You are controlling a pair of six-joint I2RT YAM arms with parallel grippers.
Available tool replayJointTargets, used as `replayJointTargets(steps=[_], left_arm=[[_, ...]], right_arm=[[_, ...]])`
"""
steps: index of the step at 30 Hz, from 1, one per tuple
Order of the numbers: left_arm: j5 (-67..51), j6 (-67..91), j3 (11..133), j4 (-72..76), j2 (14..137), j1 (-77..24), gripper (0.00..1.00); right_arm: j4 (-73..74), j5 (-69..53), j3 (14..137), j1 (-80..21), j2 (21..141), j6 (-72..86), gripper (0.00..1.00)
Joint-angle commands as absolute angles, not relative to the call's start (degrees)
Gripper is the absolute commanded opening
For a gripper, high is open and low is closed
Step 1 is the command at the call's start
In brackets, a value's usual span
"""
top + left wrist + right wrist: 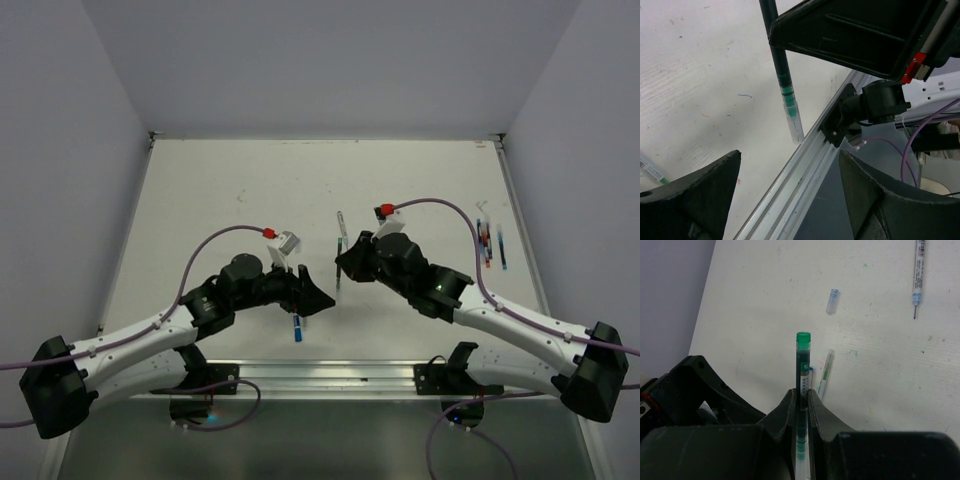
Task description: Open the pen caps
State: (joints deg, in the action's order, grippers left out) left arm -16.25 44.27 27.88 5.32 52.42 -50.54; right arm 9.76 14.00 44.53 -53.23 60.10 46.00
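Right claw [801, 394] pinches the green pen [803, 357] mid-barrel (clear cap [796, 125] just ahead of the wide left claw [790, 160]).

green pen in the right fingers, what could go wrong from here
1. The right fingers pinch the green pen on only a short stretch of barrel, so a pull on its clear cap may make it slide or swing.
2. The open left fingers are short of that cap, which is not yet between them. Closing now would likely miss it.
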Motion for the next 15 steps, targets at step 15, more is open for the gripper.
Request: replayJointTargets(steps=[15], left_arm=[[-8.88,46.85,32.34,13.62,58.18,-52.73,0.66]], right_arm=[[5.27,14.77,43.77,-53.44,58.18,50.53,0.00]])
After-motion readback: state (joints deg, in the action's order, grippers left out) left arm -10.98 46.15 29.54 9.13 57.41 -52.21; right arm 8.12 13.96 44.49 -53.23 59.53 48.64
